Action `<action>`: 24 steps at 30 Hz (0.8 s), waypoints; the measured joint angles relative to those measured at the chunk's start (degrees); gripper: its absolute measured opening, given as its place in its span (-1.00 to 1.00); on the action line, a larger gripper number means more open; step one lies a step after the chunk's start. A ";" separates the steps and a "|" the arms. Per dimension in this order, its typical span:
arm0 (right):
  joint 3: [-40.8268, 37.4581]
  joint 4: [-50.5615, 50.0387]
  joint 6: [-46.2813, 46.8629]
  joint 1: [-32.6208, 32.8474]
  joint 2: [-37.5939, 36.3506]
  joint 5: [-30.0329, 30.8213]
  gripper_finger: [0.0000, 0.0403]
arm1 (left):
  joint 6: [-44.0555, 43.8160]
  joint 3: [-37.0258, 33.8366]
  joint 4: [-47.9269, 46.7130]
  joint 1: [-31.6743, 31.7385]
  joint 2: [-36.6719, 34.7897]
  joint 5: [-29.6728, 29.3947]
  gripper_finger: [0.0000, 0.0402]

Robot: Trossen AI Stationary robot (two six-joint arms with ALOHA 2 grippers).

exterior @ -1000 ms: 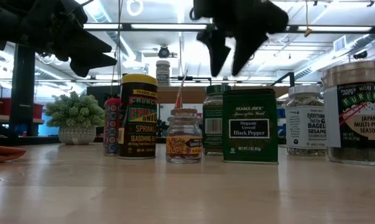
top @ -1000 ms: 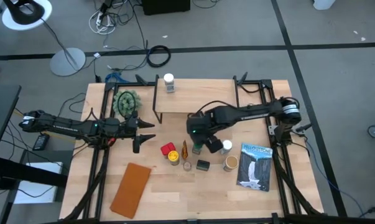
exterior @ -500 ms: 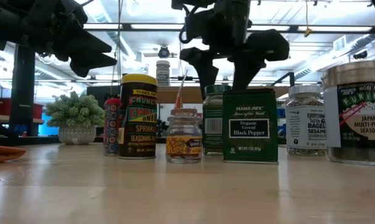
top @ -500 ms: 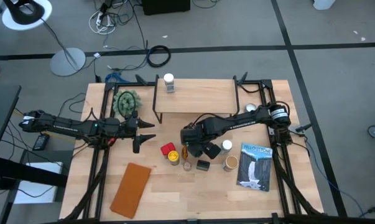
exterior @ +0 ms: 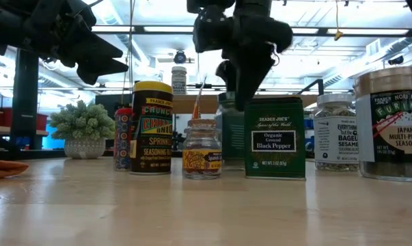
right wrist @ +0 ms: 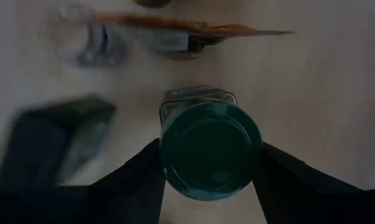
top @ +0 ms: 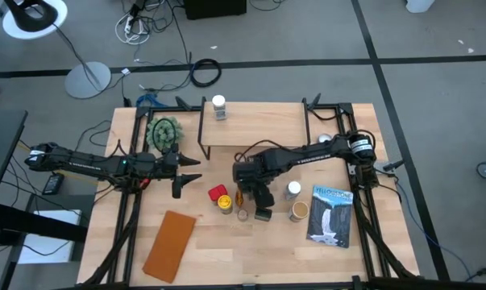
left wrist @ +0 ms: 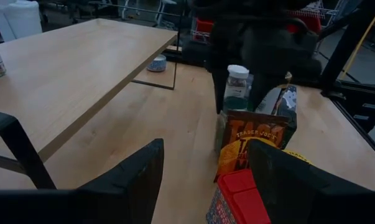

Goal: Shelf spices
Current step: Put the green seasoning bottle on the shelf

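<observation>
Green-lidded jar (right wrist: 210, 150) sits upright on the tabletop in the middle of the spice cluster, just behind the dark black-pepper tin (exterior: 275, 137) as the low view shows it. Right gripper (right wrist: 209, 177) is directly above it, fingers (right wrist: 134, 180) spread to either side of the lid; whether the pads touch the glass yet cannot be told. Jar not lifted.

Other spices stand close by: amber packet (left wrist: 252, 144), red box (top: 218, 193), yellow-lidded jar (top: 226, 203), tan-lidded jar (top: 298, 211), white-lidded jar (top: 293, 189). One white-lidded jar (top: 218, 106) already stands on the shelf (top: 259, 125), at its far left corner; the rest of the plank is bare.

Left gripper (top: 178, 172) hangs over the table left of the cluster, fingers apart, holding nothing.

Handling estimate: glass body, rigid, smooth, probably slippery; moderate weight for its size, breakable if dropped. The lid is wider than the square shoulders, so best purchase looks to be on the flat sides just under the lid, not on the lid rim. Neighbours are tight on both sides; a straight vertical lift should avoid tipping the packet or the tin.
</observation>
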 joint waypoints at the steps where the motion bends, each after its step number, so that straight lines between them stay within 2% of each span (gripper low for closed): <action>1: 0.00 0.00 2.87 -0.20 -0.02 -1.48 0.07 | 0.00 0.00 0.00 0.00 0.00 0.00 0.19; 6: 0.00 0.02 11.67 -1.32 -0.11 -10.08 0.37 | -1.44 0.00 -0.01 0.00 0.00 0.02 0.19; 10: 0.00 0.07 12.56 -1.44 -0.11 -9.55 0.48 | -1.46 0.00 -0.02 0.00 0.00 0.02 0.19; 13: 0.02 0.07 12.53 -1.42 -0.13 -7.44 0.49 | -1.46 0.00 -0.02 0.00 0.00 0.02 0.19; 24: 0.07 0.12 11.58 -1.55 -0.92 -7.20 0.42 | -1.49 0.00 -0.52 0.00 0.00 0.02 0.19</action>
